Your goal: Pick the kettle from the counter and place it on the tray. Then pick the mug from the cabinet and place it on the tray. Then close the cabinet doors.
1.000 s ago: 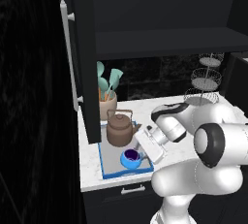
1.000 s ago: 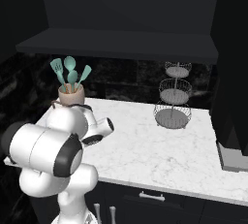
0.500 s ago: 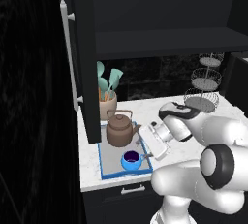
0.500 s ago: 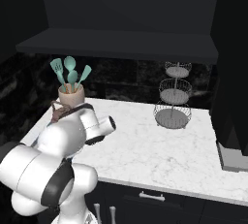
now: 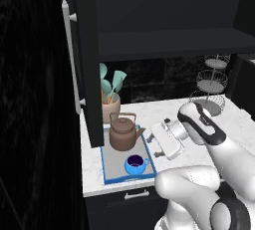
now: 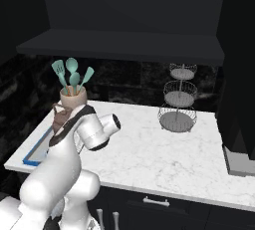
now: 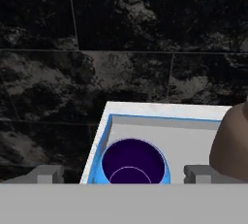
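The blue-rimmed grey tray lies on the white marble counter at its left end. On its far half stands the brown kettle, and the small blue mug stands on its near half. My gripper hovers just right of the tray, pointing at it, open and holding nothing. In the hand view the mug sits on the tray just beyond my spread fingertips, apart from them, with the kettle at the right edge. The black cabinet hangs above with its left door swung open.
A beige pot of teal utensils stands behind the tray against the black backsplash. A tiered wire basket stand sits at the back right of the counter. The open door's silver handle is above and to the left of the tray. Dark drawers run below the counter.
The jaws have spread wide and let go of the mug, which now stands on the tray. The hand has drawn back a little to the right.
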You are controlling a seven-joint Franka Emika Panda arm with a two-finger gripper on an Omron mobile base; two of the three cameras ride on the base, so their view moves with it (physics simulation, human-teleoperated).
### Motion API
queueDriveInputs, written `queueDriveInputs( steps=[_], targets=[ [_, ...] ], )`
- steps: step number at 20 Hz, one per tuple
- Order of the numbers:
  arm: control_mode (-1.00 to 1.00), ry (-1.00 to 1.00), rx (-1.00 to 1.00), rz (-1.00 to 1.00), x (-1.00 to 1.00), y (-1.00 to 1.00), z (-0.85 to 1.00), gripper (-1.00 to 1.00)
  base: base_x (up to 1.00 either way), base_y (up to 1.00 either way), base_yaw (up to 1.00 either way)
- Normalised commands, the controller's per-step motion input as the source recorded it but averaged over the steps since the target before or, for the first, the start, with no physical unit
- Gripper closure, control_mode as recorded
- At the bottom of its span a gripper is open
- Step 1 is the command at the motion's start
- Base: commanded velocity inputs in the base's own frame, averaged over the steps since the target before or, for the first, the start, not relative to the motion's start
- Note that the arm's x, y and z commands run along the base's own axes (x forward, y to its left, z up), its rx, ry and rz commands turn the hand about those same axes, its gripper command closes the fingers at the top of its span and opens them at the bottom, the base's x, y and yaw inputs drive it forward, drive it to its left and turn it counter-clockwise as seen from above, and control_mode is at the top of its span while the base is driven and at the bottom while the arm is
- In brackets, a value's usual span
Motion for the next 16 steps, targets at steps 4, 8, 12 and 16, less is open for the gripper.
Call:
queueDriveInputs(
  steps=[4, 8, 12, 16],
  targets=[
    [-1.0, 0.0, 0.0, -0.14, -0.62, -0.31, 0.57, -1.0, 0.0, 0.0, 0.0],
    [-1.0, -0.05, 0.0, -0.17, -0.63, -0.33, 0.38, -1.0, 0.0, 0.0, 0.0],
    [-1.0, -0.35, 0.02, -0.08, -0.69, -0.27, 0.13, -1.0, 0.0, 0.0, 0.0],
    [-1.0, -0.25, 0.01, -0.17, -0.43, -0.29, 0.63, -1.0, 0.0, 0.0, 0.0]
  ],
)
